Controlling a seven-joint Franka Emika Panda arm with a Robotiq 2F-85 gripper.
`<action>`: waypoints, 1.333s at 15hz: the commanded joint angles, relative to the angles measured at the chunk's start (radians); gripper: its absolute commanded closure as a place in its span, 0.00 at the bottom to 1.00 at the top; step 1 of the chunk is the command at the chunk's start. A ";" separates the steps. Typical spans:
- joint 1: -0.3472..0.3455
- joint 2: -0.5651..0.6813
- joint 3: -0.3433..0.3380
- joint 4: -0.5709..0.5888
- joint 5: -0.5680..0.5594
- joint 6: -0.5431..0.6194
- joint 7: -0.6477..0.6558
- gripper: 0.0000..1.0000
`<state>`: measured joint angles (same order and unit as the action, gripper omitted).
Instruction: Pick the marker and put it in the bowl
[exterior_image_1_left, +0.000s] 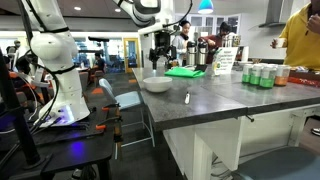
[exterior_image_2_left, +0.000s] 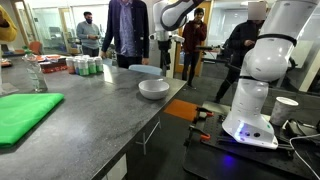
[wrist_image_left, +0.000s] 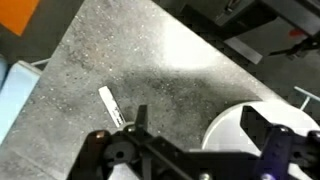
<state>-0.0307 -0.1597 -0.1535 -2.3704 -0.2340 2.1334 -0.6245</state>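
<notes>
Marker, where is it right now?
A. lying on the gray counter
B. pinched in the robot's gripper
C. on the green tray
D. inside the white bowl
A: in the wrist view the marker lies flat on the counter, apart from the bowl.

Arm (exterior_image_1_left: 55, 55): seen upright at the base and folded over at the top in both exterior views.
Wrist (exterior_image_1_left: 158, 38): directed straight downward.
Gripper (wrist_image_left: 197, 135): held aloft, jaws spread wide.
Fingers (wrist_image_left: 140, 118): nothing is clasped between them.
</notes>
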 joint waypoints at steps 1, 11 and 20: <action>-0.010 0.004 0.010 0.005 0.002 -0.002 -0.002 0.00; -0.013 0.101 -0.005 0.027 0.001 0.225 -0.287 0.00; -0.091 0.318 0.049 0.121 0.135 0.382 -0.591 0.00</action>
<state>-0.0883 0.1184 -0.1376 -2.2864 -0.1437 2.5094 -1.1490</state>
